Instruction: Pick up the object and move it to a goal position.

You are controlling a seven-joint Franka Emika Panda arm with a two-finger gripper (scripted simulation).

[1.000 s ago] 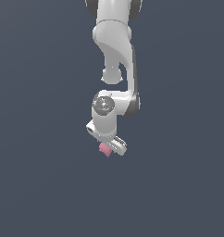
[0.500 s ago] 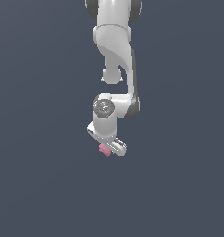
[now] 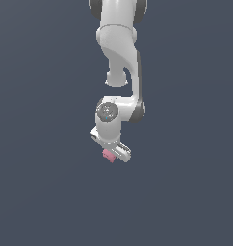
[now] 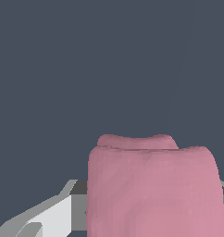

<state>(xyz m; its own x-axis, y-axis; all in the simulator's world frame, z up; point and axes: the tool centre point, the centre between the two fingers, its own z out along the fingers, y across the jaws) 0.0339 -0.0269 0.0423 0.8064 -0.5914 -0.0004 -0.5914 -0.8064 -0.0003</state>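
slate-grey background is filling both views, flat and unbroken, and no edge of any surface is showing in it, so whether the arm is hanging over something cannot be told.

one white arm point(image 3: 119, 53) is reaching down from the top of the exterior view, and its upper part is being cut off by the frame's upper edge. a dark strip is running down the side of its lower link on the exterior view's right. a round grey wrist cap point(image 3: 108, 111) is facing the camera.

one end effector point(image 3: 110, 153) is sitting tilted below the wrist. its fingers are too small and too foreshortened to separate in the exterior view. in the wrist view only one pale finger point(image 4: 49, 217) is showing clearly, running up against the lump's side, while the other side is mostly being hidden behind the pink mass. the end effector is pinching the object.

one object point(image 3: 108, 155), pink and matte, is peeking out just under the end effector, partly being covered by it. in the wrist view the object point(image 4: 153, 185) is looming large and blocky, with a stepped top, and its lower part is being cut off by the frame.
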